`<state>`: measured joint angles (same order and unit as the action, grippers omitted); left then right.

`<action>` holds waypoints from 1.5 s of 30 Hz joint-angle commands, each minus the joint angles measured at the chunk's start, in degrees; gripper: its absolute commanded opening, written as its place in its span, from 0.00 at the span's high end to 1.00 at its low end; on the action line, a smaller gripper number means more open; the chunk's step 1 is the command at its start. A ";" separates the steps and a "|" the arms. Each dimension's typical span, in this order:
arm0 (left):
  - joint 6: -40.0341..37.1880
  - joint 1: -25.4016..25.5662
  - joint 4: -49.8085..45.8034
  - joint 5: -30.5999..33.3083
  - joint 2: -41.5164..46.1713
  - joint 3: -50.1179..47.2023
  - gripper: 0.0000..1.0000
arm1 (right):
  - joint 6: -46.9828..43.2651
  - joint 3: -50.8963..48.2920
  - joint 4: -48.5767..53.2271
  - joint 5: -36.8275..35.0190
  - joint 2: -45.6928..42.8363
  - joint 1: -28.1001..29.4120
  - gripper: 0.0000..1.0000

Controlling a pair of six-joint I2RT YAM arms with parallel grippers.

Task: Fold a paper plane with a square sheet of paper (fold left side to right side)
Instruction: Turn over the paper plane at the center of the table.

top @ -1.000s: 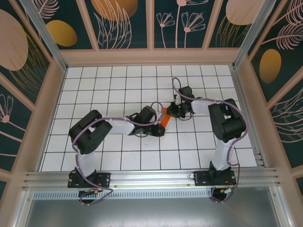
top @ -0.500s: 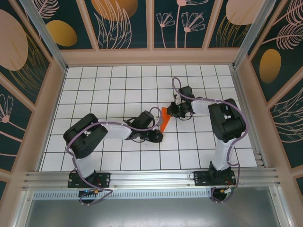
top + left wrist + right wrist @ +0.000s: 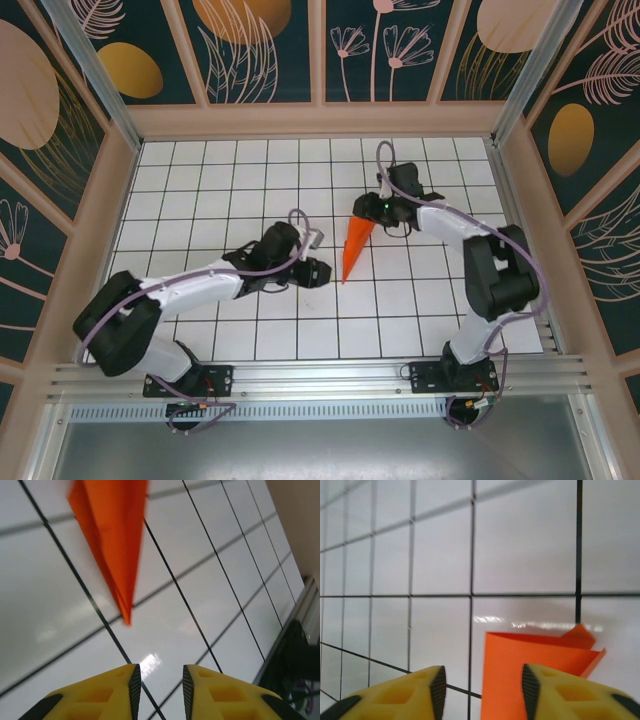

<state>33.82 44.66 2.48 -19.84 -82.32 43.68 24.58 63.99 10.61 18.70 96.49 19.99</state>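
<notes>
Top external view, left to right: left gripper low over the white grid table; just beside it the paper plane, lying flat mid-table, tip toward the arm bases; right gripper over its wide far end. Left wrist view: fingers narrowly parted, gripping nothing, orange tip just ahead. Right wrist view: fingers wider apart, holding nothing, wide end resting on the table between and beyond them.

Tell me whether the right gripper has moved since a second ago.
Yes. Against the grid lines of the table in the top view, the right gripper has shifted toward the far wall, and stands open at the wide end of the paper plane.
</notes>
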 commanded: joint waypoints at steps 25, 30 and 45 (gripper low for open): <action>0.88 -1.01 -3.49 36.11 8.53 0.43 0.37 | 14.72 -13.01 -2.13 -5.04 -3.12 9.72 0.89; 0.67 -0.98 -4.72 38.73 11.16 0.29 0.33 | 9.37 -12.27 -4.88 1.60 -7.07 9.72 1.00; 0.05 -0.99 -4.99 41.87 17.15 -0.44 0.25 | 7.27 -17.67 -14.54 14.63 2.14 7.36 0.96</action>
<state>34.89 43.66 -1.58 20.08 -66.57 44.01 33.50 47.79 -1.67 31.64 97.84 28.82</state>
